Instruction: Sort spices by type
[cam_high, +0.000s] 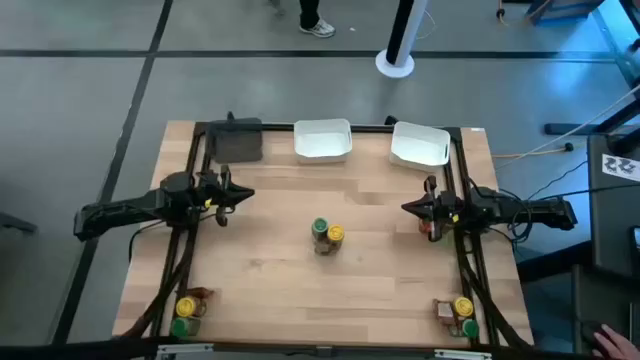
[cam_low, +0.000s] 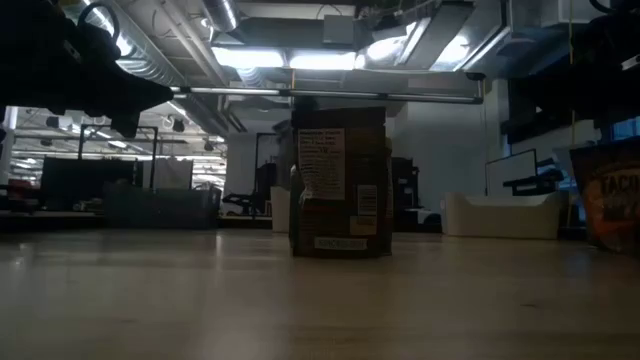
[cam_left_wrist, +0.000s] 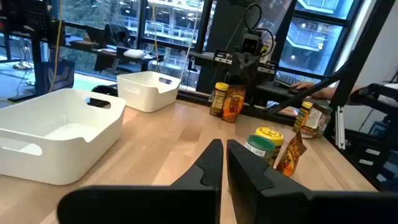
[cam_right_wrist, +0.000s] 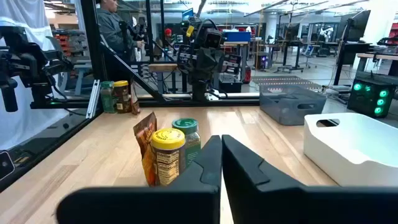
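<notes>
At the table's middle a green-lidded jar (cam_high: 320, 227), a yellow-lidded jar (cam_high: 336, 234) and a brown spice packet (cam_high: 325, 247) stand close together. The right wrist view shows them as a yellow-lidded jar (cam_right_wrist: 168, 155), a green-lidded jar (cam_right_wrist: 186, 138) and a packet (cam_right_wrist: 147, 146). In the low view the packet (cam_low: 340, 180) hides both jars. My left gripper (cam_high: 243, 195) hovers left of this group and my right gripper (cam_high: 408, 207) right of it. Each points at the group, well apart from it. Both the left gripper (cam_left_wrist: 224, 163) and the right gripper (cam_right_wrist: 221, 160) are shut on nothing.
A dark tray (cam_high: 236, 142) and two white trays (cam_high: 322, 140) (cam_high: 420, 146) line the far edge. More jars and packets stand at the near left corner (cam_high: 186, 308) and the near right corner (cam_high: 462, 310). A reddish packet (cam_high: 428, 228) sits under my right arm. Bare wood surrounds the middle group.
</notes>
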